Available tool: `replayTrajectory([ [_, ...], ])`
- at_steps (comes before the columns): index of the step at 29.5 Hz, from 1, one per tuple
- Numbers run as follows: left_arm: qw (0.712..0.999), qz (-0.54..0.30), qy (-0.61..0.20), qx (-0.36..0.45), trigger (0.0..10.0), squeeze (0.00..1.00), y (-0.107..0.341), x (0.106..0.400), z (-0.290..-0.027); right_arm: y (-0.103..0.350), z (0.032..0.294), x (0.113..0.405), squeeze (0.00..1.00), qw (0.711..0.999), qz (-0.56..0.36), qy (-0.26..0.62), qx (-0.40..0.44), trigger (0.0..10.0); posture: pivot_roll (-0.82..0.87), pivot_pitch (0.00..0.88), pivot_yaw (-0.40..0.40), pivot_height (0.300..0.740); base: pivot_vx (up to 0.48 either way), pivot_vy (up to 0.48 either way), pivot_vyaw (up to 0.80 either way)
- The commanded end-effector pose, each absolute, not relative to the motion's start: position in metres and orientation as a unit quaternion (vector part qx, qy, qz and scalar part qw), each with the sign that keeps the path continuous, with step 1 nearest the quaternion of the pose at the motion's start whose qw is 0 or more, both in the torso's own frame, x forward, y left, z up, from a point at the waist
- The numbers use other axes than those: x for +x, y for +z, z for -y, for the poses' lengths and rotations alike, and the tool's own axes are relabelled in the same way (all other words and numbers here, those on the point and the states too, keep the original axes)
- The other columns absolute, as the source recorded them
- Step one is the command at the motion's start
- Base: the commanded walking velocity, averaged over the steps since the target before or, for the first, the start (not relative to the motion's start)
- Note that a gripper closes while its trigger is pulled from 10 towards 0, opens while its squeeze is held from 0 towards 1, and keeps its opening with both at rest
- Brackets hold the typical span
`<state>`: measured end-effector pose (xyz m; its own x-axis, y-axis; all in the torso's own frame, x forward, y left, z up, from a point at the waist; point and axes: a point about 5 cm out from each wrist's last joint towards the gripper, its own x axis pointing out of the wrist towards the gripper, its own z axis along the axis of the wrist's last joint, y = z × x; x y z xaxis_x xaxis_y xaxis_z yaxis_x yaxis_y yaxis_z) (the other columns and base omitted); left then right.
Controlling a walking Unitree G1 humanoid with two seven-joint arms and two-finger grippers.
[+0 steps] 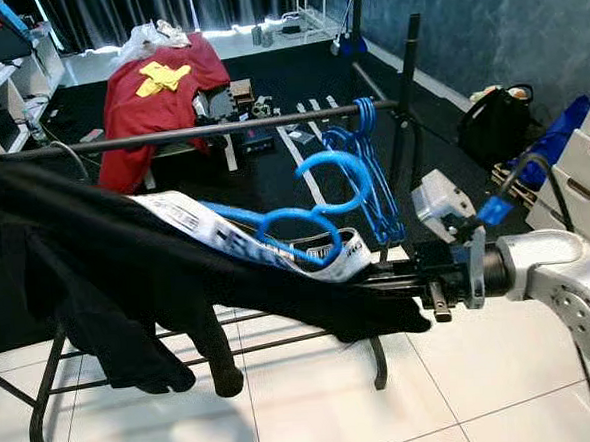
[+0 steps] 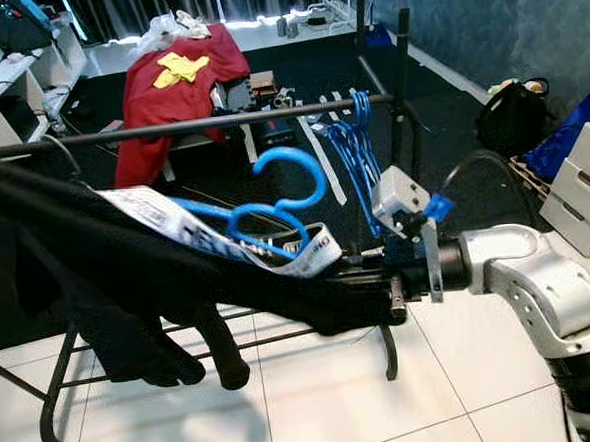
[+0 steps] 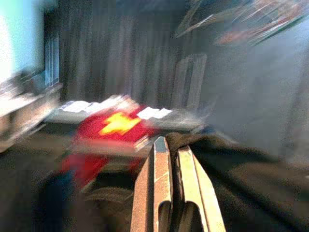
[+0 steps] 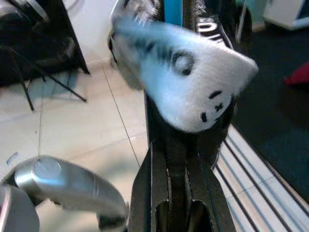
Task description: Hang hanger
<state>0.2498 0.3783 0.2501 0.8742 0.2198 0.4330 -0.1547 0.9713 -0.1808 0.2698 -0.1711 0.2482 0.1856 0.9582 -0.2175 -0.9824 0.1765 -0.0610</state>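
Right gripper [image 2: 364,279] clamped on the black garment's [image 1: 127,261] shoulder, blue hanger [image 1: 309,205] inside it, hook free, short of the rail's [image 1: 219,128] right end. Left gripper [image 3: 171,193] looks closed on cloth; view blurred. Risks: the hanging cloth drags the hook off line, or it tangles with the blue hangers [image 1: 372,171] already hanging there. Beyond, a red garment [image 1: 157,99].

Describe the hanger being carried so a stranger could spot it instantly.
Find the black clothes rail crossing the room. Just below it, the right gripper holds a black garment slanting down to the right, with a blue hanger inside. Unlike the blue hangers hanging on the rail, its hook points free into the air.
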Motion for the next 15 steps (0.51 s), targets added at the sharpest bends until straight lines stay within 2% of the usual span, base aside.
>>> replayTrajectory([
  [1, 0.964, 0.210, 0.159, -0.045, 0.0, 0.00, 0.247, 0.243, -0.394, 0.249, 0.176, 0.268, 0.00, 0.767, -0.065, 0.632, -0.084, 0.0, -0.12, 0.051, 0.043, 0.740, 0.000, 0.000, 0.00],
  [2, 0.964, 0.210, 0.159, -0.045, 0.0, 0.00, 0.247, 0.243, -0.394, 0.249, 0.176, 0.268, 0.00, 0.767, -0.065, 0.632, -0.084, 0.0, -0.12, 0.051, 0.043, 0.740, 0.000, 0.000, 0.00],
  [5, 0.963, 0.105, 0.249, -0.018, 0.0, 0.00, 0.205, 0.241, -0.411, 0.261, 0.181, 0.266, 0.00, 0.767, -0.038, 0.637, -0.068, 0.0, -0.13, 0.054, 0.051, 0.740, 0.000, 0.000, 0.00],
  [10, 0.960, 0.067, 0.272, -0.023, 0.0, 0.00, 0.186, 0.239, -0.414, 0.261, 0.184, 0.266, 0.00, 0.770, -0.037, 0.633, -0.068, 0.0, -0.13, 0.054, 0.050, 0.740, 0.000, 0.000, 0.00],
  [13, 0.963, 0.071, 0.256, -0.045, 0.0, 0.00, 0.182, 0.244, -0.408, 0.260, 0.184, 0.267, 0.00, 0.772, -0.036, 0.631, -0.067, 0.0, -0.13, 0.056, 0.050, 0.740, 0.000, 0.000, 0.00],
  [14, 0.982, 0.084, 0.154, -0.068, 4.6, 0.00, 0.182, 0.256, -0.380, 0.260, 0.182, 0.268, 0.00, 0.774, -0.032, 0.629, -0.065, 0.0, -0.12, 0.056, 0.047, 0.740, 0.000, 0.000, 0.00],
  [15, 0.982, 0.084, 0.154, -0.068, 4.6, 0.00, 0.182, 0.256, -0.380, 0.260, 0.182, 0.268, 0.00, 0.774, -0.032, 0.629, -0.065, 0.0, -0.12, 0.056, 0.047, 0.740, 0.000, 0.000, 0.00],
])
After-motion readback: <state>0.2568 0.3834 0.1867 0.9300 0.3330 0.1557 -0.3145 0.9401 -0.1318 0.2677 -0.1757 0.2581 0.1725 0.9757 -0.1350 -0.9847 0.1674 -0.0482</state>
